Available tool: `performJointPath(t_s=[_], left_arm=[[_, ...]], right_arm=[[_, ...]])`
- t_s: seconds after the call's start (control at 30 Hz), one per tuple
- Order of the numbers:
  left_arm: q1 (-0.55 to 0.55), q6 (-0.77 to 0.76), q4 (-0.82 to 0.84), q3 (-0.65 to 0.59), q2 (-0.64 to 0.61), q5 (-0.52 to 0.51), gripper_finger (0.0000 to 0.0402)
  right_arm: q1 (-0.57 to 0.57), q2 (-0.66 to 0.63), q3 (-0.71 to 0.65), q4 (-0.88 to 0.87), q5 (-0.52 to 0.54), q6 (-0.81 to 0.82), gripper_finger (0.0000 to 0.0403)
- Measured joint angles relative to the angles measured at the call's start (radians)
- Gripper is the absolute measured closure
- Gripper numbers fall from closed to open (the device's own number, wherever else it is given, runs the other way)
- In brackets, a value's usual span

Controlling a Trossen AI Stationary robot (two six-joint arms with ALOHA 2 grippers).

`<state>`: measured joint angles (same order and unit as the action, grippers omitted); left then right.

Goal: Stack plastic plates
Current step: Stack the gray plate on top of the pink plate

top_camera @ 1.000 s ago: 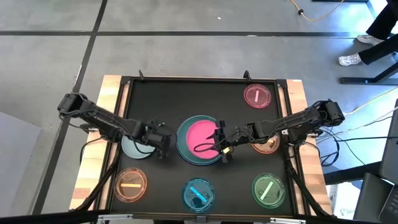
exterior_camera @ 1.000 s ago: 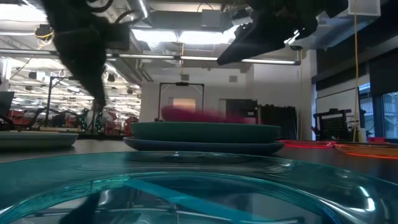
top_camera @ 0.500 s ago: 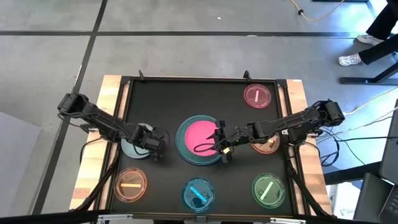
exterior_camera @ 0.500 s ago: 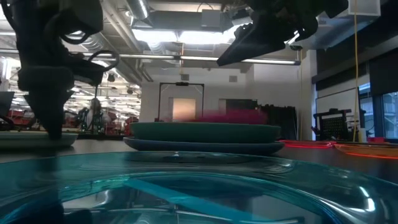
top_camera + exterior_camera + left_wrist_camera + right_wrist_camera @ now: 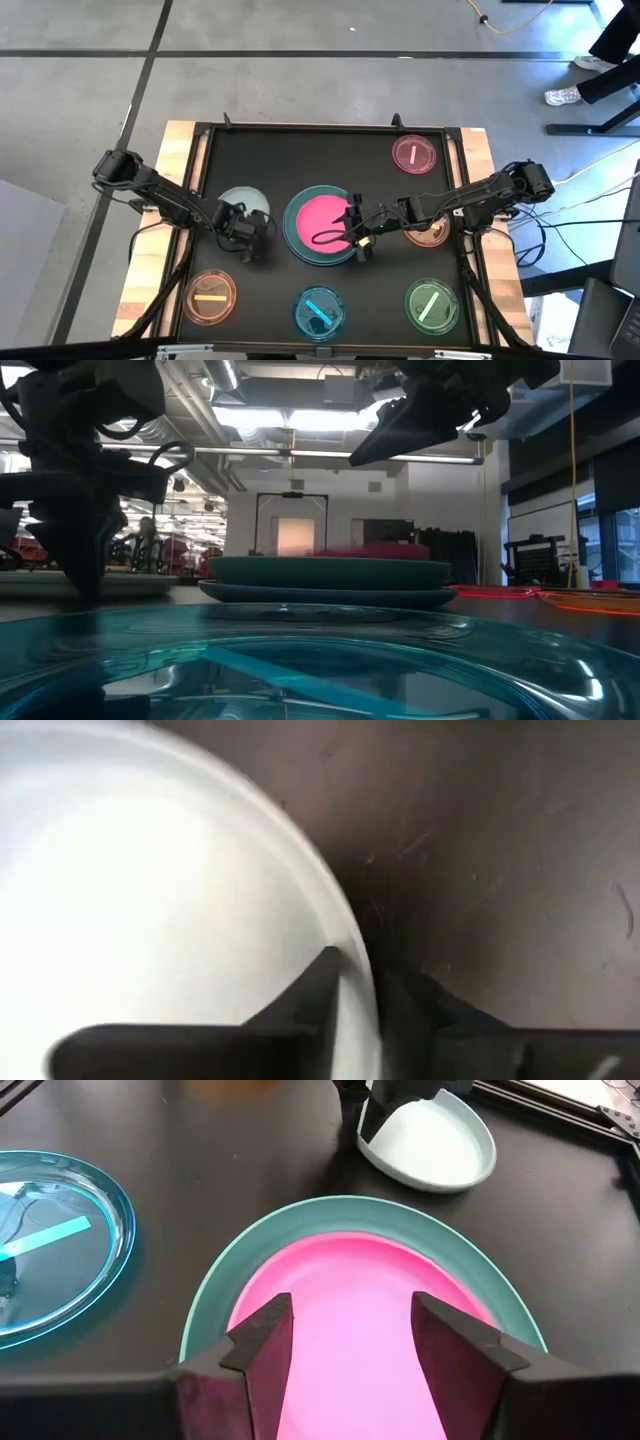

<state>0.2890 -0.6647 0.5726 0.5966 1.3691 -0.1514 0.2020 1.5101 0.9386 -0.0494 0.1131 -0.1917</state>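
A pink plate (image 5: pixel 322 218) lies inside a teal plate (image 5: pixel 296 240) at the table's middle; in the low view a darker plate (image 5: pixel 330 596) shows under the teal one. My right gripper (image 5: pixel 357 232) hangs open over the pink plate's right part (image 5: pixel 350 1370) without touching it. My left gripper (image 5: pixel 243 232) is shut on a pale grey-green plate (image 5: pixel 243 202), left of the stack. The right wrist view also shows that pale plate (image 5: pixel 432 1145) with my left gripper (image 5: pixel 372 1105) at its rim. My left gripper has the pale grey-green plate by its rim (image 5: pixel 355 935). One finger (image 5: pixel 305 995) is inside the plate and the other (image 5: pixel 425 1010) outside, pinching the wall between them. The fingers come from above at the plate's near side. Whether the plate is clear of the table, I cannot tell.
Small translucent plates lie around: pink (image 5: pixel 413 153) far right, orange (image 5: pixel 210 297) near left, cyan (image 5: pixel 318 310) near middle, green (image 5: pixel 432 305) near right, and an orange-brown one (image 5: pixel 430 234) under my right arm. A raised black frame (image 5: pixel 300 127) borders the mat.
My left gripper has drawn back a little toward the table's left, come down onto the pale plate's rim and taken hold. The plate has since shifted from left of the gripper toward the far side and right. In the low view, the pink plate has rocked and settled.
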Motion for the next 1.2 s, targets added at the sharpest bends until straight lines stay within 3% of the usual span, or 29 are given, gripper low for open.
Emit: performJointPath(t_s=[0.13,0.4,0.5,0.7,0.93,1.2], left_arm=[[-0.001,0.043,0.017,0.031,0.002,-0.056,0.0393],[0.002,0.053,0.224,0.186,0.001,-0.221,0.0389],[0.011,0.12,0.219,0.24,0.001,-0.277,0.0389],[0.014,0.308,-0.012,0.271,0.0,-0.294,0.0389],[0.015,0.54,-0.349,0.217,0.0,-0.168,0.0389],[0.011,0.692,-0.595,0.17,0.083,-0.11,0.0389]], right_arm=[[0.0,0.0,0.0,0.0,0.004,0.0,0.021],[0.0,0.0,0.0,0.0,0.01,0.0,0.021],[0.0,0.0,0.0,0.0,0.01,0.0,0.021],[0.0,0.0,0.0,0.024,0.011,0.0,0.021],[0.002,-0.001,0.001,0.121,0.011,0.001,0.021],[0.016,-0.001,0.001,0.234,-0.01,-0.001,0.021]])
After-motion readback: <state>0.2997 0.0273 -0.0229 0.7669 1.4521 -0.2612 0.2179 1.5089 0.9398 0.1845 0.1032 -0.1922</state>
